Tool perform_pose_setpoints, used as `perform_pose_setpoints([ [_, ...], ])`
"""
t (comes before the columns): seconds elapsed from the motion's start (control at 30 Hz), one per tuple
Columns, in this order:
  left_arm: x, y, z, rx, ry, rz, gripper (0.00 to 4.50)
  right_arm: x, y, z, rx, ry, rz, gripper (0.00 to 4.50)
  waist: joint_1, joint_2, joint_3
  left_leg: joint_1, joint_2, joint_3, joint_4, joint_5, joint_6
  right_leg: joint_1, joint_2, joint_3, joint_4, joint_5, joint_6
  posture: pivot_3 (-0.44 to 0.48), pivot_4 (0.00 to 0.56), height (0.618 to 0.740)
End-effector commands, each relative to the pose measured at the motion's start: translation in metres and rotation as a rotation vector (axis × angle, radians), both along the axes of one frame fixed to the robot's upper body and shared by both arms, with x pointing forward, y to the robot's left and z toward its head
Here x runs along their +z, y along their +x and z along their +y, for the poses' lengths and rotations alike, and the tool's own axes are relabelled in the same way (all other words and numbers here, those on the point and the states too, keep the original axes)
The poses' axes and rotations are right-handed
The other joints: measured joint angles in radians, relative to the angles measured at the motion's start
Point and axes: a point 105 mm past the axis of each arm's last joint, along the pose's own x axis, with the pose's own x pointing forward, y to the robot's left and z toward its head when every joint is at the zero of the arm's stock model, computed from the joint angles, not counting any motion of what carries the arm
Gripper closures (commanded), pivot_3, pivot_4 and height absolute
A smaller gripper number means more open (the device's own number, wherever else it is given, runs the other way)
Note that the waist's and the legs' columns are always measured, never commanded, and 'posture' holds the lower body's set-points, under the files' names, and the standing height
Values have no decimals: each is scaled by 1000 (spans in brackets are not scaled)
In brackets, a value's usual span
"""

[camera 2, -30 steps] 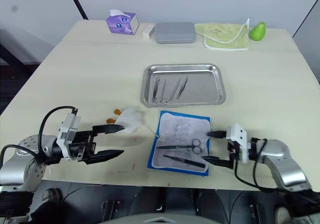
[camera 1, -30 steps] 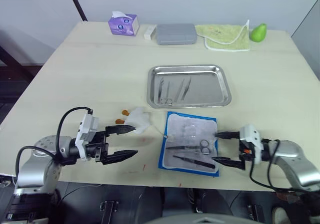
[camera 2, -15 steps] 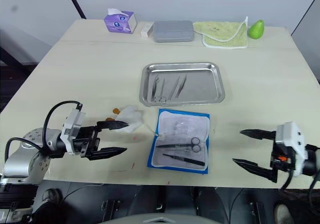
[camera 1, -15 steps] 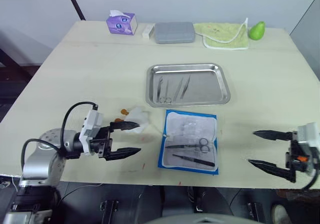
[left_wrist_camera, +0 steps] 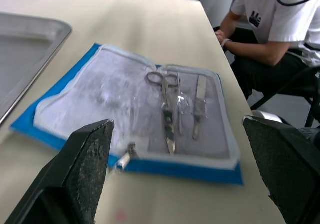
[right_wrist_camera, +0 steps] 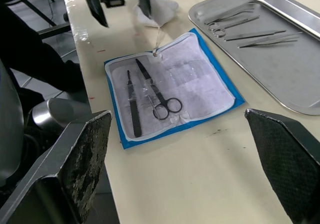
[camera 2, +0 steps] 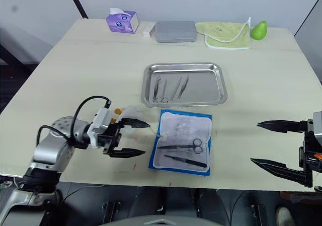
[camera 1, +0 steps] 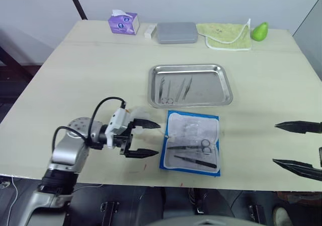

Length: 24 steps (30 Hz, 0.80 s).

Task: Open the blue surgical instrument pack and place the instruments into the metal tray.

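The blue surgical instrument pack point(camera 1: 191, 143) lies unfolded near the table's front edge, whitish lining up. On it rest scissors point(camera 1: 195, 146) and a dark straight instrument point(camera 1: 194, 160); the left wrist view shows scissors point(left_wrist_camera: 165, 104) and tweezers point(left_wrist_camera: 199, 104). Behind the pack stands the metal tray point(camera 1: 209, 91) holding several thin instruments point(camera 1: 173, 91). My left gripper point(camera 1: 157, 139) is open just left of the pack, empty. My right gripper point(camera 1: 274, 143) is open and empty, well to the right of the pack.
A small white toy point(camera 2: 128, 113) with orange feet lies behind the left gripper. Along the far edge sit a purple tissue box point(camera 1: 124, 23), a grey hard case point(camera 1: 176, 33), a yellow-green cloth point(camera 1: 226, 36) and a green pear point(camera 1: 259, 32). A seated person point(left_wrist_camera: 270, 24) is on my side of the table, to the right.
My left gripper has moved right, up to the pack's left edge. My right gripper has pulled away from the pack to the far right. Both stay open.
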Motion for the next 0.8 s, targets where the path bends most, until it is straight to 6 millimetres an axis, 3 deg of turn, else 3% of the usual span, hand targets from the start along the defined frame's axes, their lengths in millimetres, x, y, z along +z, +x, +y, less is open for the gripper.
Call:
perform_pose_setpoints([
  [0.03, -11, 5, -13, -23, 35, -26, 89, -1, -2, 7, 22, -8, -14, 0, -1, 0, 0, 0, 0, 0, 1, 0, 0, 0, 0, 0, 0, 0, 0, 0, 150, 740],
  [0.27, -26, 18, -32, -67, 68, -60, 89, -2, -1, 11, 27, 1, -9, 0, 1, 0, 0, -7, 0, -4, 10, 0, 0, 0, 2, -1, 0, 3, 4, 0, 150, 740],
  [0.8, -66, 21, -33, -139, 168, -69, 89, -6, -1, 21, 41, 21, -8, 0, 2, 7, -4, -10, -1, -10, 20, 0, 1, 2, 4, -1, 3, 4, 6, 0, 150, 740],
])
